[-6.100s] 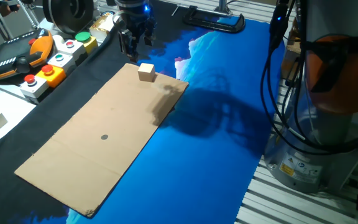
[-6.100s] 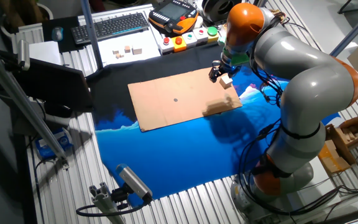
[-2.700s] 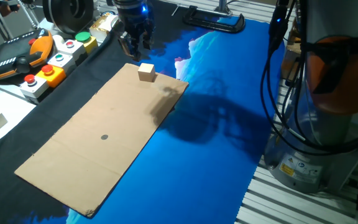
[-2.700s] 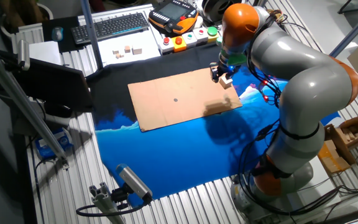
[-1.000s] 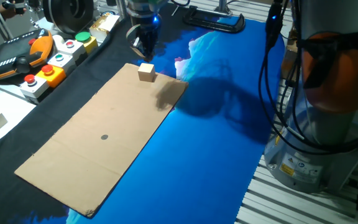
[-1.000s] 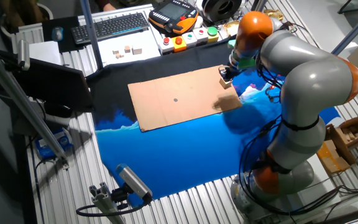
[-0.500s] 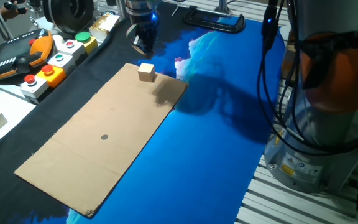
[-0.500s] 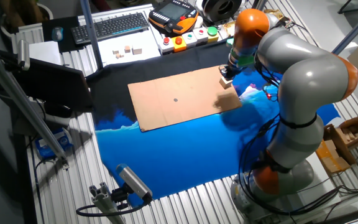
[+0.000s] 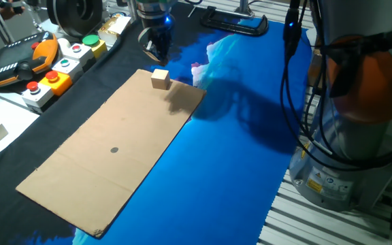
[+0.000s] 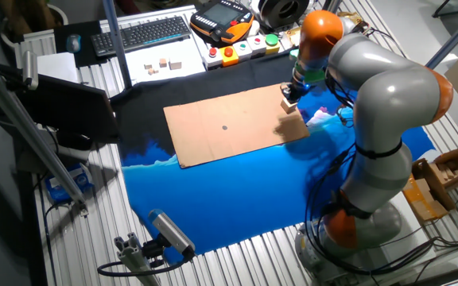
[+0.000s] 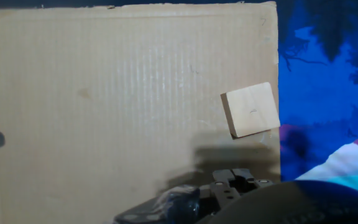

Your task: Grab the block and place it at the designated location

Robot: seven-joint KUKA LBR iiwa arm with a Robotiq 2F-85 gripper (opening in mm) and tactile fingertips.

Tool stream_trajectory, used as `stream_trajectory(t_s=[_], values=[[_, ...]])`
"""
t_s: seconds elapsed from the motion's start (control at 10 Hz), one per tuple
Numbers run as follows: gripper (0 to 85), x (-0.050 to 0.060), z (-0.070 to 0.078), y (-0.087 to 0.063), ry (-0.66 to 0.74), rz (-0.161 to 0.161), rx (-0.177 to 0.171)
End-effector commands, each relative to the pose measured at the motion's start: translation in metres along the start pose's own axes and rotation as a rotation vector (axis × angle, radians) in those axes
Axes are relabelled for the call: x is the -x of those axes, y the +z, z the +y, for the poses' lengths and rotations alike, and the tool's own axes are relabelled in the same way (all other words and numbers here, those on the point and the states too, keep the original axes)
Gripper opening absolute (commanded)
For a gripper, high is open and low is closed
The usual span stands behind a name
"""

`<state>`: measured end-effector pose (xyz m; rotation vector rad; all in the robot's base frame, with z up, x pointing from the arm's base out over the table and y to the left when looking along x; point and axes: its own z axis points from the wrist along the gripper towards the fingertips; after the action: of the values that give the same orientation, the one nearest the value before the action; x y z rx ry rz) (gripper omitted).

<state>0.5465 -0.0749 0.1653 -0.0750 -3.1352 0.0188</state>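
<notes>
- Gripper: one, two-fingered, hanging above the far end of the cardboard; fingers look close together in the hand view, but whether they are fully closed cannot be told; it holds nothing.
- Block: one, light tan wooden cube, resting on the cardboard near its far edge, just beside the blue cloth; apart from the gripper, slightly rotated relative to the cardboard edges in the hand view.
- Step in hand, judged: approach for the grasp. Spread the fingers wider than the cube, centre over it, turn the wrist to match its flat faces, then descend straight.
- Designated location: one dark grey dot, well apart from the block, toward the near end.
- Cardboard sheet: one, plain brown.
- Push-button boxes: several at the table's edge; exact count unclear.
</notes>
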Motion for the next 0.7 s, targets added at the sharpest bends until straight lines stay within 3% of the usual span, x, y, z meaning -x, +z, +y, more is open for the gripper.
stream_trajectory(t_s=[0.0,0.2,0.4,0.6], values=[[0.7,0.0000,0.0001,0.0001,0.013,-0.004,-0.014],[0.7,0.0000,0.0001,0.0001,-0.016,-0.020,-0.041],[0.7,0.0000,0.0001,0.0001,-0.067,-0.026,0.006],[0.7,0.0053,-0.0044,-0.0005,-0.146,-0.036,0.019]])
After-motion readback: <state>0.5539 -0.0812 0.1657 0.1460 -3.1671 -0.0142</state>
